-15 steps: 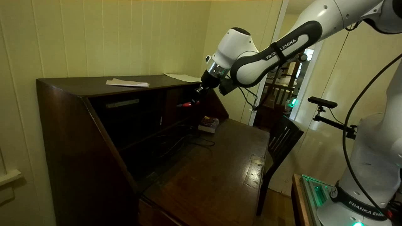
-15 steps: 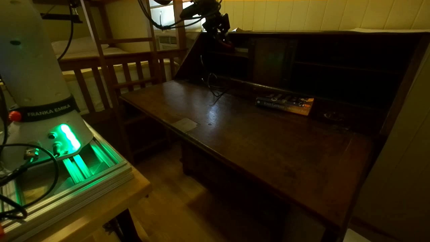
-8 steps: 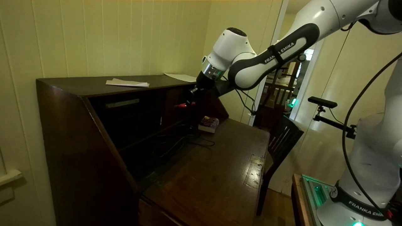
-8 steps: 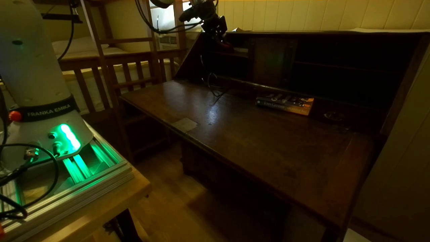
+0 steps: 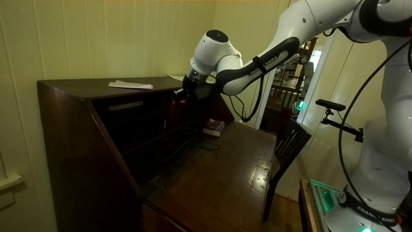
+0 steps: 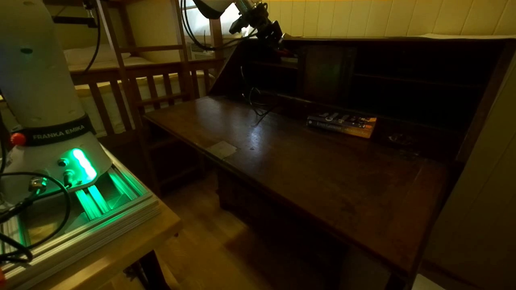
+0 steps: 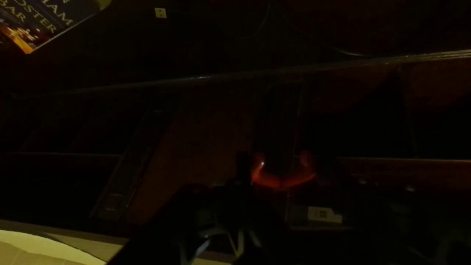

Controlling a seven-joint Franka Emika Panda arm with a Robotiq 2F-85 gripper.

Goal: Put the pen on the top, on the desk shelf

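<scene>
My gripper point(image 5: 179, 96) is just in front of the desk's inner compartments, near the front edge of the top point(image 5: 90, 88). It shows in the other exterior view too point(image 6: 278, 43). In the wrist view the very dark fingers point(image 7: 282, 173) stand on both sides of a red object point(image 7: 276, 181), which looks curved and held between them. A pen shape cannot be made out; no other pen shows. The red object is a small patch in an exterior view point(image 5: 179, 101). The thin desk shelf point(image 6: 423, 81) runs through the shadowy compartments; a shelf edge shows in the wrist view point(image 7: 404, 173).
Papers point(image 5: 130, 85) and a sheet point(image 5: 176, 78) lie on the top. A brown door panel point(image 6: 327, 72) stands between the compartments. A pale-labelled item point(image 7: 325, 214) sits in a compartment. A book point(image 6: 342, 125) and loose cables point(image 6: 254, 102) lie on the writing leaf point(image 6: 282, 161).
The arm has swung the gripper towards the door panel and compartments: leftward in an exterior view, rightward in the other. The red object has moved with it and shows less.
</scene>
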